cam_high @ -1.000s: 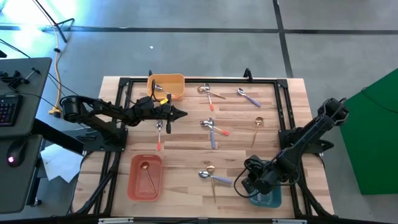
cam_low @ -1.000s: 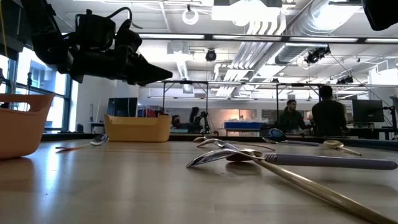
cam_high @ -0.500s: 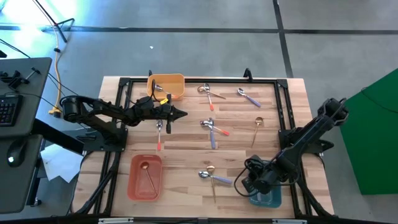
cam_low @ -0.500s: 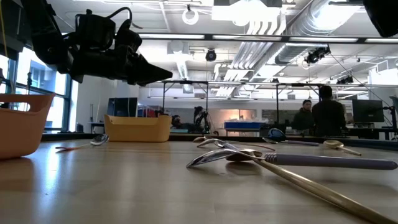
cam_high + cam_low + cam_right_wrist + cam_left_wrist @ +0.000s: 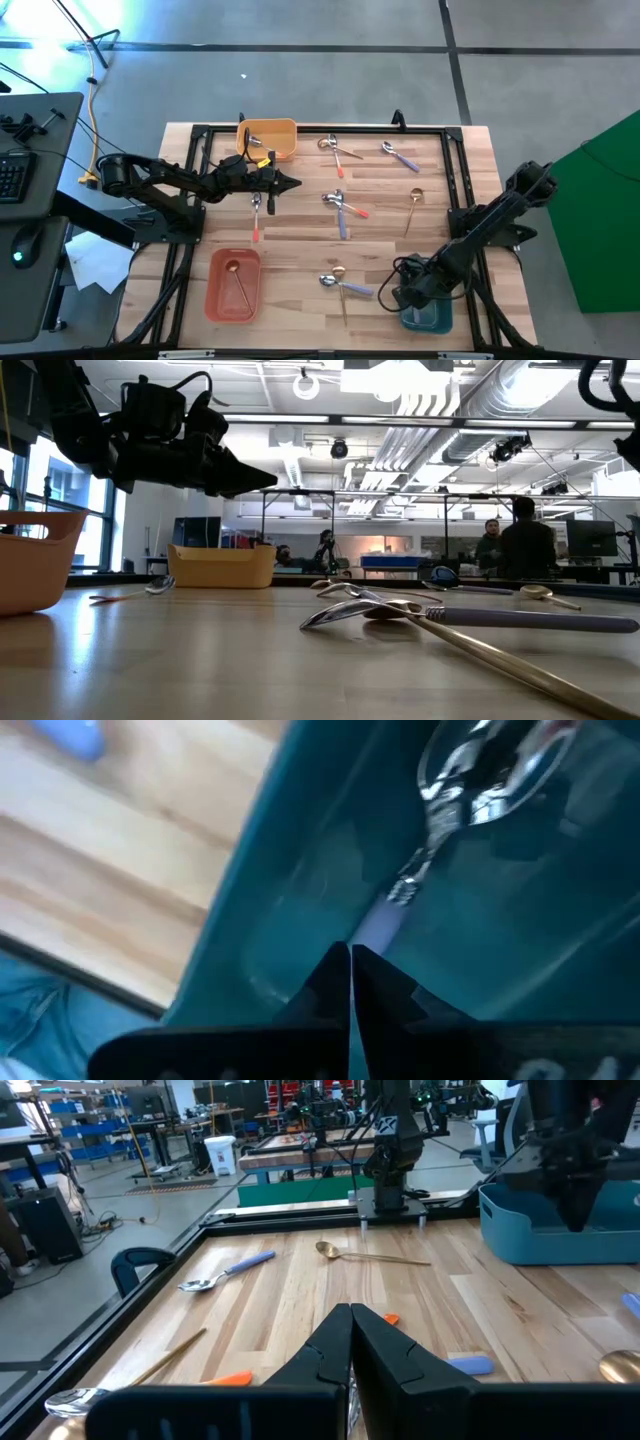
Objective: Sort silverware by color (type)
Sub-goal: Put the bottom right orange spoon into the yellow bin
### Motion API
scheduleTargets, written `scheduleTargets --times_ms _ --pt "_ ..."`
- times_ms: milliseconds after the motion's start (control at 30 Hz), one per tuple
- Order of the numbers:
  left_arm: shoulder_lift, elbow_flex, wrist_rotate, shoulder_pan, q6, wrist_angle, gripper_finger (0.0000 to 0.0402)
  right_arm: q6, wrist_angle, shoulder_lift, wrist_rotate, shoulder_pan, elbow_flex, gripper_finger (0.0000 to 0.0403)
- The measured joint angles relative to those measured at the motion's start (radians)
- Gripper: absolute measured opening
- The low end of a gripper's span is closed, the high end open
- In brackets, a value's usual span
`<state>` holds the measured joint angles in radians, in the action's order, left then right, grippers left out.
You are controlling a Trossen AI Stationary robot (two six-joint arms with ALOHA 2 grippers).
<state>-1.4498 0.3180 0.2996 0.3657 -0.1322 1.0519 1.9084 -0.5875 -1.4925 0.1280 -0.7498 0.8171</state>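
Observation:
My left gripper (image 5: 296, 183) (image 5: 351, 1316) is shut and empty, hovering above the table's left half, just right of a red-handled spoon (image 5: 256, 214). My right gripper (image 5: 393, 298) (image 5: 350, 952) is shut at the teal bin (image 5: 428, 319), over a blue-purple-handled spoon (image 5: 455, 790). More spoons lie flat on the wood: a gold and red pair (image 5: 338, 150), a blue one (image 5: 400, 155), a blue and red cluster (image 5: 343, 206), a gold one (image 5: 413, 205), and a gold and blue pair (image 5: 340, 282). One gold spoon (image 5: 237, 283) lies in the red bin. My right gripper is empty, its two fingertips over the free end of the spoon's blue-purple handle, coming slanting down from above into the teal bin. The spoon runs away from the fingers, its silver bowl (image 5: 478, 772) low inside the bin.
The orange bin (image 5: 268, 138) stands at the far edge, the red bin (image 5: 216, 297) near the left front, and the teal bin at the right front. A black frame rail (image 5: 455, 170) runs round the table. People stand in the room beyond the table (image 5: 520, 545).
My right arm has shifted slightly, while its gripper has stayed at the teal bin. The left arm and the spoons on the table have kept still.

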Motion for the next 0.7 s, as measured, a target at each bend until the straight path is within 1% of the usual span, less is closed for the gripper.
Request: scheduleTargets --times_ms 133,167,233,267,300,333,367,400,500,567,633,700 --pt "0.000 0.000 0.007 0.000 0.018 0.000 0.0000 -0.021 -0.027 0.000 0.003 0.000 -0.016 0.0000" --pt "0.000 0.000 0.011 0.000 0.023 0.000 0.0000 -0.040 -0.030 0.000 0.027 0.001 -0.016 0.0000" --pt "0.000 0.000 0.014 0.000 0.024 0.000 0.0000 -0.082 -0.051 0.012 0.132 0.001 0.002 0.0000" --pt "0.000 0.000 0.014 0.000 0.024 0.000 0.0000 -0.091 -0.088 0.022 0.167 0.001 0.020 0.0000" --pt "0.000 0.000 0.014 0.000 0.024 0.000 0.0000 -0.106 -0.134 0.037 0.174 -0.001 0.039 0.0000" --pt "0.000 0.000 0.014 0.000 0.027 0.000 0.0000 -0.124 -0.187 0.052 0.158 -0.003 0.058 0.0000" --pt "0.000 0.000 0.014 0.000 0.027 0.000 0.0000 -0.146 -0.233 0.066 0.119 -0.005 0.075 0.0000" --pt "0.000 0.000 0.014 0.000 0.032 -0.001 0.0000 -0.176 -0.261 0.083 0.056 -0.005 0.089 0.0000" --pt "0.000 0.024 0.017 0.000 0.045 -0.044 0.0000 -0.304 -0.275 0.145 -0.180 0.015 0.102 0.0000" --pt "0.000 0.065 0.018 0.000 0.045 -0.107 0.0000 -0.410 -0.287 0.178 -0.316 0.045 0.102 0.0000" --pt "0.000 0.115 0.024 0.000 0.044 -0.205 0.0000 -0.538 -0.291 0.212 -0.393 0.091 0.101 0.0000" --pt "0.000 0.167 0.039 0.000 0.034 -0.312 0.0000 -0.683 -0.271 0.244 -0.449 0.144 0.085 0.0000"
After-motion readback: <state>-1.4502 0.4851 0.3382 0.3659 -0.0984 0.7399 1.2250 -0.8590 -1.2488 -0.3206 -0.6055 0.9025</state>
